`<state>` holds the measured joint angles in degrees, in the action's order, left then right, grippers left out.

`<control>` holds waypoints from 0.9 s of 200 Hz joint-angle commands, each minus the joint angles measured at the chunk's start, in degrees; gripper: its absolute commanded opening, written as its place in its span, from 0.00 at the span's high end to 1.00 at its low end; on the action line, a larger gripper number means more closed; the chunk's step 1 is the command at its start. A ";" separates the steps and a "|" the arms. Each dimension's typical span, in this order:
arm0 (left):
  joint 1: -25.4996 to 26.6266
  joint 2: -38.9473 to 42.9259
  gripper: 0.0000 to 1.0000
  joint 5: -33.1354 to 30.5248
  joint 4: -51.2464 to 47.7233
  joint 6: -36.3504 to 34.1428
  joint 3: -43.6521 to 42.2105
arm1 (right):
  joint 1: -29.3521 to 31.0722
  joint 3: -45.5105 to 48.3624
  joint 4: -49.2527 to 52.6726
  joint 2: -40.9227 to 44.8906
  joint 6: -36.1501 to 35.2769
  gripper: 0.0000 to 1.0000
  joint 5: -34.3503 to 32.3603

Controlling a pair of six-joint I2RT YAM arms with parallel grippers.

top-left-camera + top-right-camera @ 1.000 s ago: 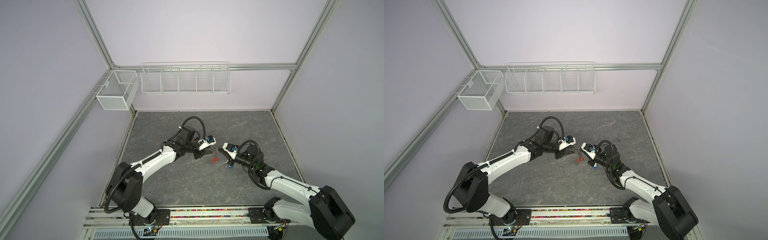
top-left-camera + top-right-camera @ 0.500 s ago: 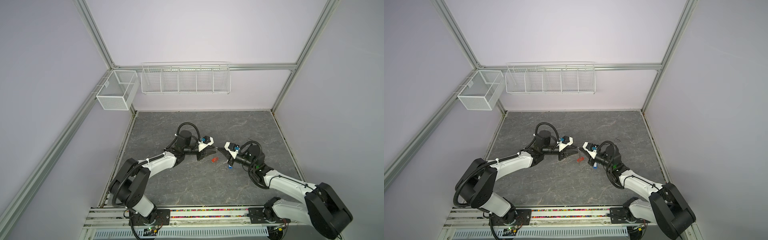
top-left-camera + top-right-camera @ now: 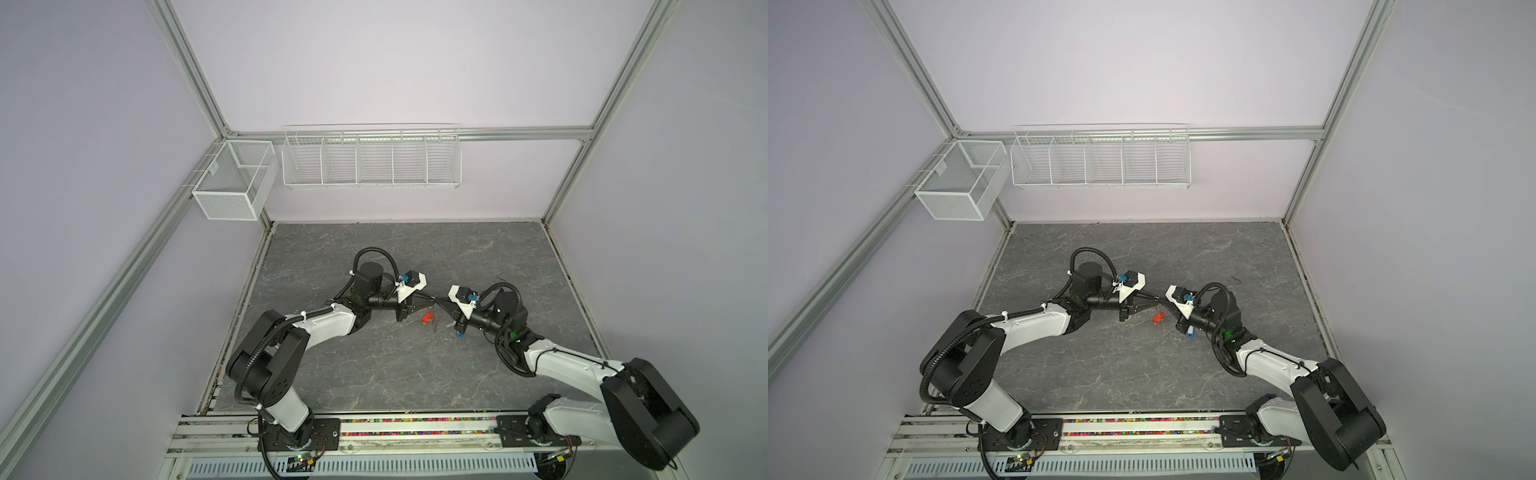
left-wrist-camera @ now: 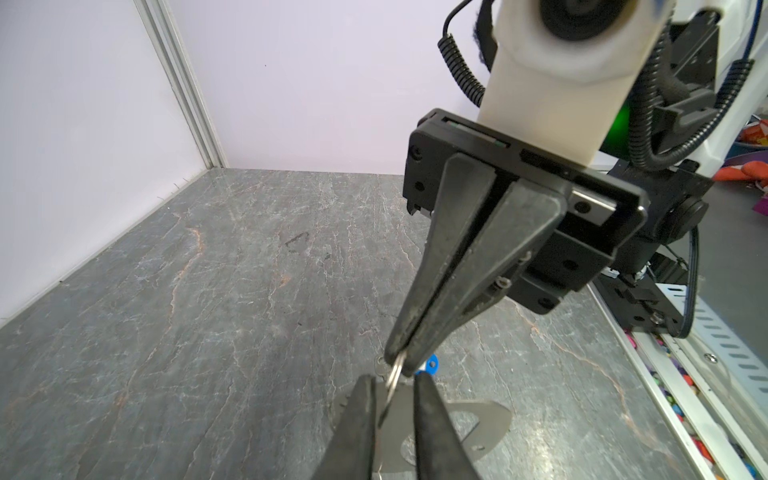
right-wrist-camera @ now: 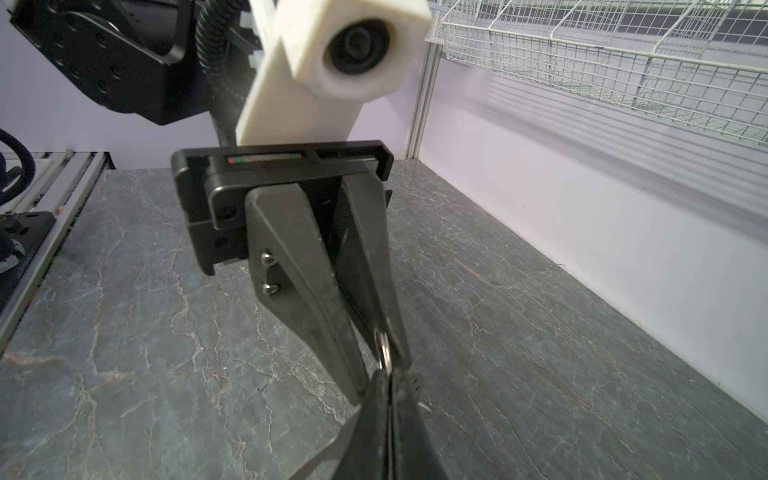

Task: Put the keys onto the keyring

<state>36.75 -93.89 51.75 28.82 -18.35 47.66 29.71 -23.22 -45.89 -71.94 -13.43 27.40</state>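
My right gripper (image 4: 405, 361) is shut on a small metal ring (image 4: 396, 371) of the keyring. The keyring's flat grey plate (image 4: 486, 419), with an oblong cutout, shows just beneath the ring in the left wrist view. My left gripper (image 4: 390, 380) is open by a narrow gap, one finger on each side of that ring without pinching it. In both top views the two gripper tips (image 3: 432, 302) (image 3: 438, 303) meet mid-table. The red-tagged key (image 3: 425, 318) (image 3: 1158, 318) lies just below them. The blue-tagged key (image 3: 459, 333) (image 4: 430, 365) sits under my right gripper's body.
Grey marbled table (image 3: 374, 365) inside purple walls. A long wire basket (image 3: 370, 158) and a small mesh bin (image 3: 232, 187) hang on the back wall and left frame. The arm bases stand on a rail (image 3: 415, 428) at the front edge.
My left arm has swung in toward the right gripper and its jaws have narrowed around the ring. My right gripper has stayed shut in place. The keys have not moved.
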 commanded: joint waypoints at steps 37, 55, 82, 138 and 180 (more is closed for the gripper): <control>-0.01 2.50 1.00 -0.37 -1.02 -2.97 -0.55 | -0.36 0.29 -1.84 0.62 0.76 0.90 1.87; 0.70 5.30 1.00 -3.52 -8.74 -10.47 0.75 | -0.52 0.46 1.47 2.99 -1.45 0.80 0.03; 2.82 9.26 1.00 -11.07 -22.63 -25.03 4.15 | -1.11 -1.63 14.28 8.64 -8.46 0.64 -0.32; 4.28 12.42 1.00 -17.07 -28.93 -38.89 6.43 | -2.46 -4.71 30.37 16.10 -15.31 0.62 1.70; 5.93 11.86 1.00 -19.98 -37.44 -45.36 11.47 | -1.18 -6.17 30.43 15.62 -15.05 0.63 2.35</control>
<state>41.67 -82.28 34.24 -3.14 -56.69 55.35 27.70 -27.66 -17.69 -56.21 -26.63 28.23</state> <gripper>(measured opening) 0.047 0.376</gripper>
